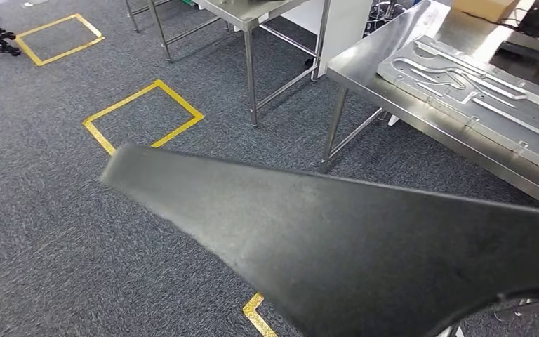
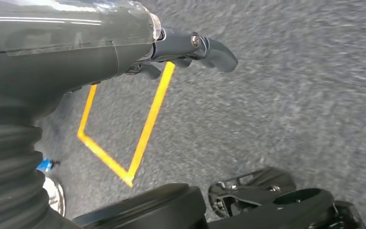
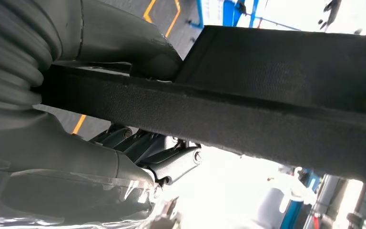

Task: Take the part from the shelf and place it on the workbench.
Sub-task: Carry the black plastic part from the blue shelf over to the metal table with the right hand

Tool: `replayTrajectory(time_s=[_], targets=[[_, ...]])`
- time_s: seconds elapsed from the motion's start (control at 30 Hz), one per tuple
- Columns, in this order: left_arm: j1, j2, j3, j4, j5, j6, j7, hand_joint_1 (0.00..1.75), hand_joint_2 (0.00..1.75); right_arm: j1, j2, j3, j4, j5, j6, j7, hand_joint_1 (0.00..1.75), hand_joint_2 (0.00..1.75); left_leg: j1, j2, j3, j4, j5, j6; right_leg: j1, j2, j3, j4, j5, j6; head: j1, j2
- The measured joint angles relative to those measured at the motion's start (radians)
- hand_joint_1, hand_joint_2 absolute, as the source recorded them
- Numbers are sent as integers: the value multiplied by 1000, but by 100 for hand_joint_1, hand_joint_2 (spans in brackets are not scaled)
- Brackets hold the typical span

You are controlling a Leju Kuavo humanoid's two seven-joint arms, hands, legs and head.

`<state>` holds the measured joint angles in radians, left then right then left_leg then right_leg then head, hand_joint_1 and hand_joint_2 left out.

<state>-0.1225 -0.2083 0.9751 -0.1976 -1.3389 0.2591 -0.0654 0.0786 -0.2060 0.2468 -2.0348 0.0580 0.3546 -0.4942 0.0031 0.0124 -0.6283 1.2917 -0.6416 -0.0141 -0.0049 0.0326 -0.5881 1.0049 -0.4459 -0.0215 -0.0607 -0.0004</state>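
A large flat black part (image 1: 337, 239) with a tapering, wedge-like outline spans the lower head view, its tip pointing left above the carpet. In the right wrist view my right hand (image 3: 138, 152) grips this black part (image 3: 267, 109) by its edge, with the thumb (image 3: 133, 45) on one face and the darker fingers (image 3: 171, 164) on the other. The steel workbench (image 1: 365, 63) stands at the upper right, beyond the part. My left hand (image 2: 171, 47) hangs over the carpet holding nothing, its fingers loosely apart.
A grey metal fixture plate (image 1: 477, 91) lies on the workbench, with a cardboard box (image 1: 488, 8) behind it. A second steel table (image 1: 253, 14) stands farther back. Yellow tape squares (image 1: 144, 116) mark the grey carpet.
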Motion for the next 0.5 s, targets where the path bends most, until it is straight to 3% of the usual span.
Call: replayTrajectory(time_s=[0.07,0.13,0.2,0.27,0.33,0.4,0.47,0.5], targets=[[1,-1,0,0,-1,-3,4,0,175,0,0,0,0,0,-1,0,140,175,1,-11,35,-98,78,5,0,29,6,2,-3,3,0,0],[3,-1,0,0,-1,-8,10,0,175,1,0,0,-1,0,-4,1,140,175,3,-53,84,-228,139,11,-1,54,7,7,-5,10,0,0],[4,-3,0,0,-1,-11,12,0,175,4,0,0,-1,0,-6,2,140,175,2,-80,101,-276,144,18,-4,73,-2,9,-2,22,0,0],[3,-6,0,0,-2,-11,12,0,175,8,0,0,-2,0,-7,1,140,175,2,-66,103,-287,147,29,-6,86,-9,7,3,36,0,0],[3,-9,0,0,-2,-11,10,0,175,9,0,0,-3,-1,-8,-1,140,175,5,-42,108,-299,154,42,-3,47,-22,34,-15,45,0,0],[8,-10,0,0,-2,-10,5,0,175,5,1,0,-4,-3,-8,-2,140,175,5,-17,110,-305,157,51,-3,-9,-71,135,-70,51,0,0],[11,-9,0,0,-1,-10,2,0,175,4,1,0,-2,-4,-5,-2,140,175,2,8,110,-305,155,52,-8,-25,-131,257,-117,57,0,0],[12,-9,0,0,0,-10,2,0,175,3,1,0,0,-5,-4,-2,140,175,2,21,111,-305,153,51,-11,-27,-143,280,-116,60,0,0]])
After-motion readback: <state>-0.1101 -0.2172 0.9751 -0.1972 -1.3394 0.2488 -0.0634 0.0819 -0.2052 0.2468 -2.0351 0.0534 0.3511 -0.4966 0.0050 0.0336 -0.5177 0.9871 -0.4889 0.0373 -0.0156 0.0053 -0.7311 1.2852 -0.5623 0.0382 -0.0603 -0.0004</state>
